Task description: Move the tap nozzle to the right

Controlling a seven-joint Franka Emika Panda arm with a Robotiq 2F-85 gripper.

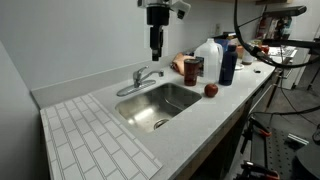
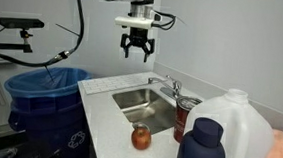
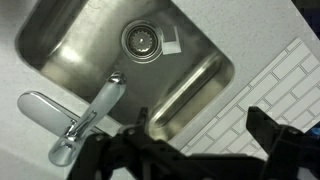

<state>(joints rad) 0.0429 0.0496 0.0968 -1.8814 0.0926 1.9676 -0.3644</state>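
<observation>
The tap nozzle [image 1: 127,88] is a chrome spout that reaches from the faucet base toward the middle of the steel sink [image 1: 176,112]. It also shows in an exterior view [image 2: 161,83] and in the wrist view [image 3: 101,101], with its tip over the sink [image 3: 190,70]. The short lever handle [image 3: 42,108] points the same way. My gripper [image 1: 155,46] hangs well above the faucet, open and empty, touching nothing. It shows open in an exterior view [image 2: 135,53]. Its dark fingers frame the bottom of the wrist view [image 3: 200,135].
A red apple [image 1: 211,90], a brown tumbler [image 1: 191,68], a white jug [image 1: 208,58] and a blue bottle [image 1: 228,62] stand on the counter beside the sink. White tiles [image 1: 95,135] lie on the other side. A blue bin [image 2: 42,97] stands by the counter.
</observation>
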